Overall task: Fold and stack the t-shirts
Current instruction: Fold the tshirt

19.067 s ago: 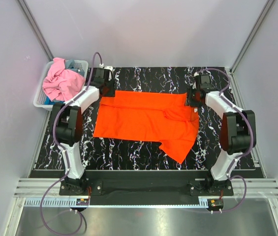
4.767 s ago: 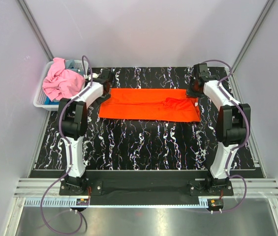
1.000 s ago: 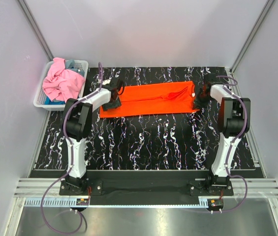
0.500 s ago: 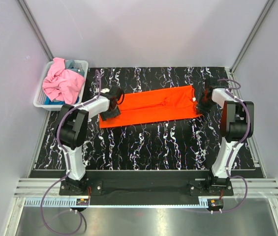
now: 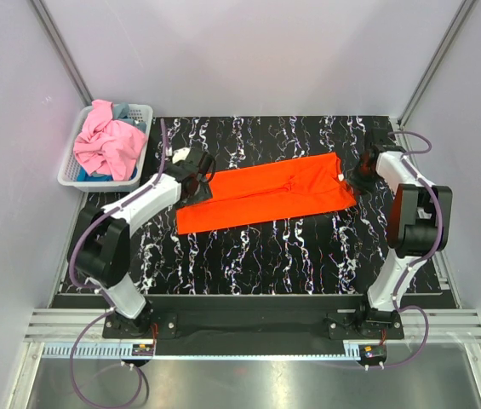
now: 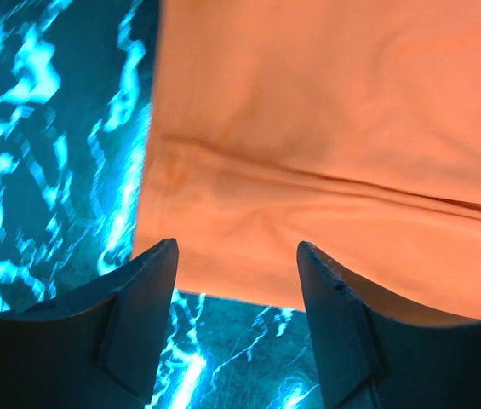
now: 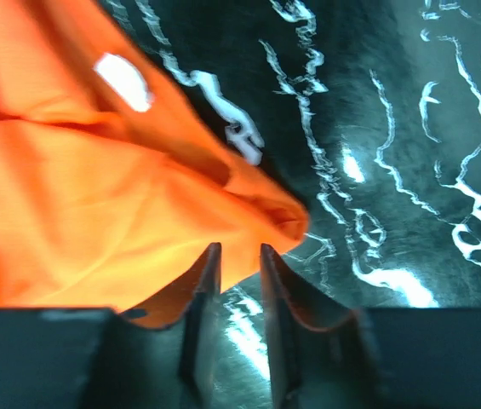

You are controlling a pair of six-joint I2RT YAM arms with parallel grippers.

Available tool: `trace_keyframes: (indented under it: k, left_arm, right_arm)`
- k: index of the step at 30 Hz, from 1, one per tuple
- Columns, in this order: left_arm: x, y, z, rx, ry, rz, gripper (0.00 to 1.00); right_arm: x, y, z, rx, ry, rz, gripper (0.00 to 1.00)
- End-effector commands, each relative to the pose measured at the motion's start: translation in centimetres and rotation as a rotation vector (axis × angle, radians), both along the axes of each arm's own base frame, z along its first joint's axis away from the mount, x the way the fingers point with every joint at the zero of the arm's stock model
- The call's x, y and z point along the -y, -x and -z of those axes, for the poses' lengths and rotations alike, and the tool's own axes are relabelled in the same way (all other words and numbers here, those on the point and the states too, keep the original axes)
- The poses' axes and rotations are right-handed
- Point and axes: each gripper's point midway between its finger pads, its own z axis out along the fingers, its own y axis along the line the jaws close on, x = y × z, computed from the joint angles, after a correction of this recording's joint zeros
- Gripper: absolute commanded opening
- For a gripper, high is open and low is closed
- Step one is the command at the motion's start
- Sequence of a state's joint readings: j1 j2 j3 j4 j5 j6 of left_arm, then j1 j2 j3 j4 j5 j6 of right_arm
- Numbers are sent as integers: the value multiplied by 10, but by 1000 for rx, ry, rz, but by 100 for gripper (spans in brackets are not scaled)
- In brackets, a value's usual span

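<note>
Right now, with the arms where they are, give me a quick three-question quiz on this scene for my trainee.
1. True or false: the left gripper is open.
2. The pink t-shirt lies: A) on the floor, B) in the basket, C) on a wall hook.
3. What colour is the folded t-shirt on the table?
Key: 1 true; 2 B; 3 orange.

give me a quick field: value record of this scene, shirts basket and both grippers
orange t-shirt: folded into a long strip, lying slanted on the table
pink t-shirt: crumpled in the basket
blue-grey t-shirt: under the pink one, mostly hidden
left gripper: open, over the strip's left end
right gripper: narrow gap, at the strip's right corner; grip unclear
</note>
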State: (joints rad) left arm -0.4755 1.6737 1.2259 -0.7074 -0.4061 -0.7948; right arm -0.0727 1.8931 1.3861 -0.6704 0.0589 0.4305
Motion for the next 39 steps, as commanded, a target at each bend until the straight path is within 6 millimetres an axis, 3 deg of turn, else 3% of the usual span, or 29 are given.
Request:
trace_keyframes:
  k: [1, 4, 8, 9, 10, 11, 12, 17, 21, 26, 27, 34, 35, 39]
  left_arm:
    - [29, -27, -17, 82, 87, 168, 65]
    - [38, -41, -6, 25, 98, 242, 66]
    - [28, -51, 17, -61, 84, 232, 66]
    - [27, -53, 24, -69, 88, 230, 66]
    - [23, -55, 27, -76, 101, 217, 66]
    - [20, -56, 31, -84, 104, 208, 66]
    - [17, -56, 37, -102, 104, 200, 66]
    - [3, -60, 50, -141, 86, 167, 68]
    - [-5, -55, 61, -164, 60, 138, 68]
    - [-22, -47, 77, -231, 17, 79, 68]
    - [-27, -45, 79, -234, 3, 56, 68]
    - [-32, -38, 70, -222, 10, 2, 70]
    - [-30, -40, 60, -199, 24, 1, 70]
    - [-22, -45, 30, -137, 76, 11, 71]
  right_arm:
    - [-18, -27, -45, 145, -112, 28, 34]
    - [-32, -47, -52, 186, -209, 38, 35]
    - [-35, -88, -62, 293, -236, 20, 35]
    - [-34, -95, -50, 283, -228, 3, 35]
    - [-34, -104, -56, 301, -226, -10, 36]
    - [-35, -105, -42, 263, -231, -22, 37]
    - [-35, -113, -46, 277, -225, -52, 37]
    - [-34, -120, -22, 245, -214, -96, 40]
    - [-21, -125, 4, 207, -173, -110, 39]
    - [-5, -124, 24, 169, -153, -89, 14]
    - [-4, -126, 24, 172, -151, -88, 4]
    - [0, -138, 27, 183, -150, -115, 0]
    - [-2, -138, 33, 170, -159, -127, 0]
    - [-6, -154, 24, 215, -184, -157, 5]
